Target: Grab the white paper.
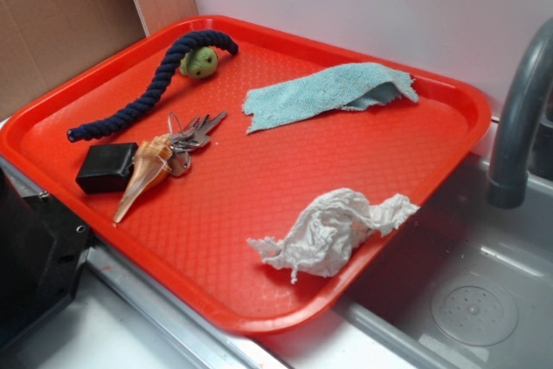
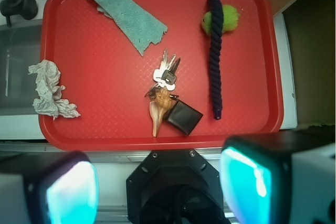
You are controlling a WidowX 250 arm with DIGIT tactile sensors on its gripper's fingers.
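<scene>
Wrist view: white paper [image 2: 50, 90] sits crumpled on the red tray's [image 2: 105, 124] edge, partly overhanging the rim toward the sink [image 2: 16, 51]. Blue-green cloth [image 2: 128, 17] is well apart; keys [image 2: 167, 74], shell [image 2: 159, 109] and black box [image 2: 184, 118] are mid-tray, rope toy to their right. Gripper [image 2: 157, 184] hangs high above the near rim, jaws released, holding nothing. Risk: an off-centre descent clips the rim or nudges the wad into the sink.
</scene>
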